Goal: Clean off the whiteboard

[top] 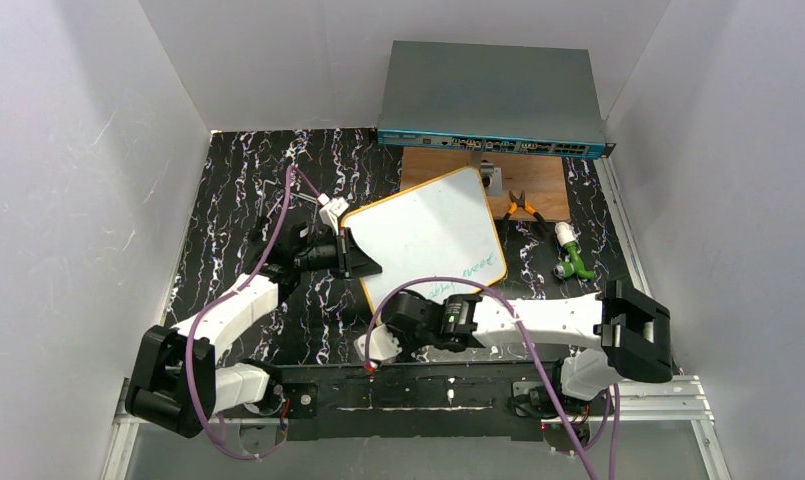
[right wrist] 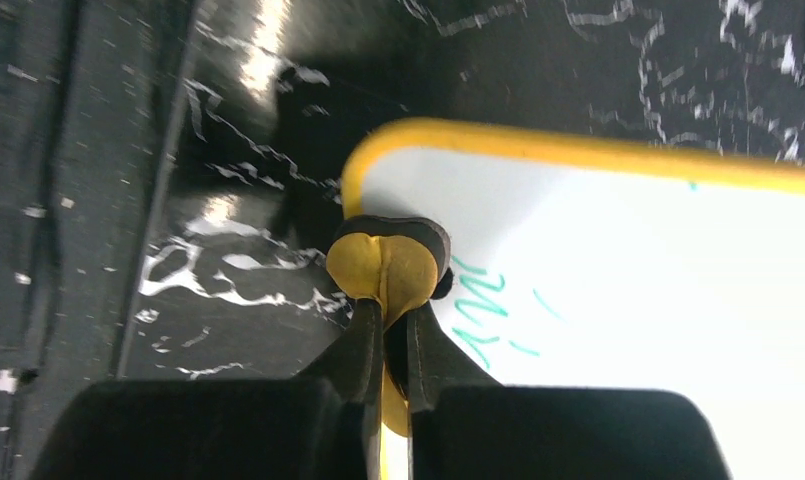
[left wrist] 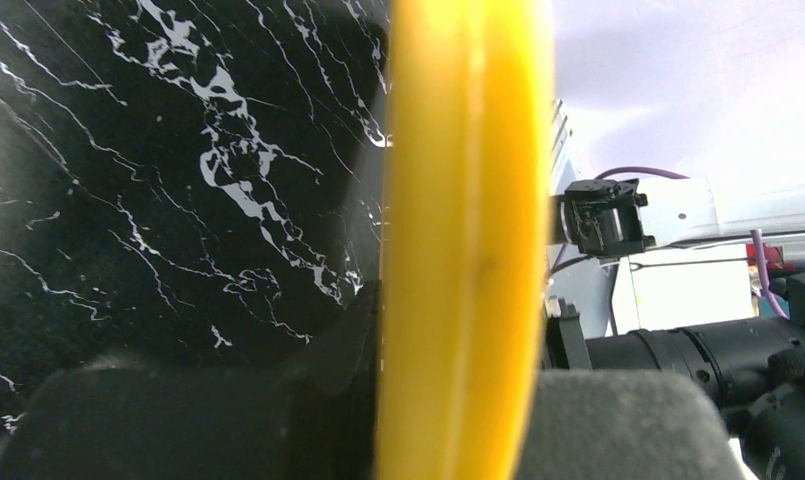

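Observation:
The whiteboard (top: 428,232) has a thin orange-yellow rim and lies slanted in the middle of the black marbled table. Green writing (top: 475,268) shows near its near right corner. My left gripper (top: 350,252) is shut on the board's left edge. In the left wrist view the yellow rim (left wrist: 468,200) runs edge-on between the two fingers of the left gripper (left wrist: 465,350). My right gripper (top: 386,315) sits at the board's near left corner. In its wrist view the right gripper (right wrist: 388,300) is shut on a small yellow pad with a black edge (right wrist: 388,262). The pad rests at the corner of the whiteboard (right wrist: 628,280), beside green marks (right wrist: 483,300).
A grey network switch (top: 493,95) stands at the back, over a brown wooden board (top: 448,170). Orange-handled pliers (top: 521,208) and a green and white fitting (top: 573,258) lie right of the whiteboard. White walls close in both sides.

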### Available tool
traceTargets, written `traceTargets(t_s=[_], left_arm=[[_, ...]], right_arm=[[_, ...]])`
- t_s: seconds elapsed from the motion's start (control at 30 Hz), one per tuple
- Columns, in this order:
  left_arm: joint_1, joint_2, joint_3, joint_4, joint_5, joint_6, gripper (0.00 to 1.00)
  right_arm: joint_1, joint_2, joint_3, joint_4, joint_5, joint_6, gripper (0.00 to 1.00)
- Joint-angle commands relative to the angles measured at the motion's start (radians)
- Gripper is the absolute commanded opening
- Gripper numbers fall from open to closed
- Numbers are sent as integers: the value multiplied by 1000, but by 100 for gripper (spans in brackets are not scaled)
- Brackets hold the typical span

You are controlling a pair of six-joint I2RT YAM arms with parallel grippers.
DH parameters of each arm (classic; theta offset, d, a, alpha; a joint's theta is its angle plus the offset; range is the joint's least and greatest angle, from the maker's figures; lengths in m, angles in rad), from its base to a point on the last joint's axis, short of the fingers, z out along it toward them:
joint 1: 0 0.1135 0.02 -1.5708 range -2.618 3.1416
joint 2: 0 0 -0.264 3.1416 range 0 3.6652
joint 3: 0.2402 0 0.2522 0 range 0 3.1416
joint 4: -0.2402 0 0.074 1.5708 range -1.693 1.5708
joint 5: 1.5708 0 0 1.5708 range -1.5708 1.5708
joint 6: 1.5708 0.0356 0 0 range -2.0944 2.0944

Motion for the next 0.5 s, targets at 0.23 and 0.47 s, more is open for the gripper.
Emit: traceTargets(t_s=[0.23,0.47], left_arm=[[-3,-86,-28,13,43,-130,0],[-7,-218,-106,71,-94,-211,0]], right_arm=[[-250,-143,-37,-21,-8,81,1],[-293,-143,4,-151,-466,228,1]])
